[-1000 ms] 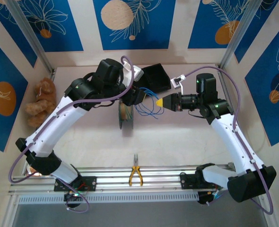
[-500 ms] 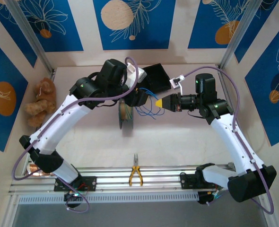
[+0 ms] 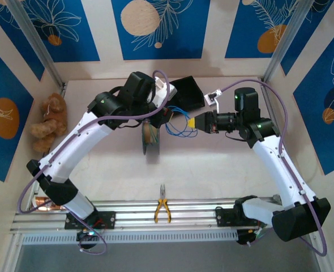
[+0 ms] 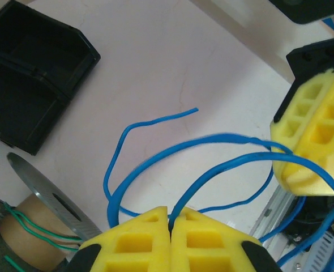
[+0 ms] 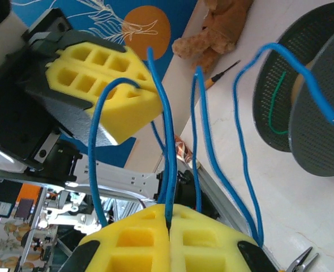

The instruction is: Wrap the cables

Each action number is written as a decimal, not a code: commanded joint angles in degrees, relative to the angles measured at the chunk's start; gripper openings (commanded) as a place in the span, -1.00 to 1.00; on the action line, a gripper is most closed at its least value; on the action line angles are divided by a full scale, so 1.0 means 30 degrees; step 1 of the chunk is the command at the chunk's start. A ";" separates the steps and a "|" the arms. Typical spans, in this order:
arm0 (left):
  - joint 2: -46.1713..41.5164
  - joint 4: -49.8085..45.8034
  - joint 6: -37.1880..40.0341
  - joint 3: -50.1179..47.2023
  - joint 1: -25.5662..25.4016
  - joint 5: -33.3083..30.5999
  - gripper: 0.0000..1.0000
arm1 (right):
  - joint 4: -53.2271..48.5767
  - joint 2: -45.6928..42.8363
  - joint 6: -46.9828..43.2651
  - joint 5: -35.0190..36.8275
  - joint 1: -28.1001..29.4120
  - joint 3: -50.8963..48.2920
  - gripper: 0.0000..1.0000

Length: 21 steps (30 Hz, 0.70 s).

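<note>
Above the table [image 3: 212,164], beside the spool [image 3: 150,137], the left claw [image 4: 170,220] and the right claw [image 5: 168,220] each pinch the blue cable [image 4: 229,136], looped between them; winding seems in hand, and next it needs guiding onto the spool.

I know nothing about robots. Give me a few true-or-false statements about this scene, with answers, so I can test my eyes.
1. The left gripper and the right gripper each pinch the blue cable. True.
2. The spool is bare. False: green wire is wound on its core.
3. The right gripper holds the pliers. False: they lie on the rail between the arm bases.
4. A teddy bear sits at the left side of the table. True.
</note>
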 commanded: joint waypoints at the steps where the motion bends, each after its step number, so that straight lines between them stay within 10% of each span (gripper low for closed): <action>1: -0.1153 0.0132 -0.0069 0.0234 0.0194 -0.1239 -1.00 | -0.1214 0.0214 -0.0416 0.0611 -0.0435 0.0468 -1.00; 21: -0.4721 0.0834 -0.0453 -0.2275 0.3165 -0.3660 -1.00 | -0.3721 -0.0617 -0.1536 0.2695 -0.3530 -0.0476 -1.00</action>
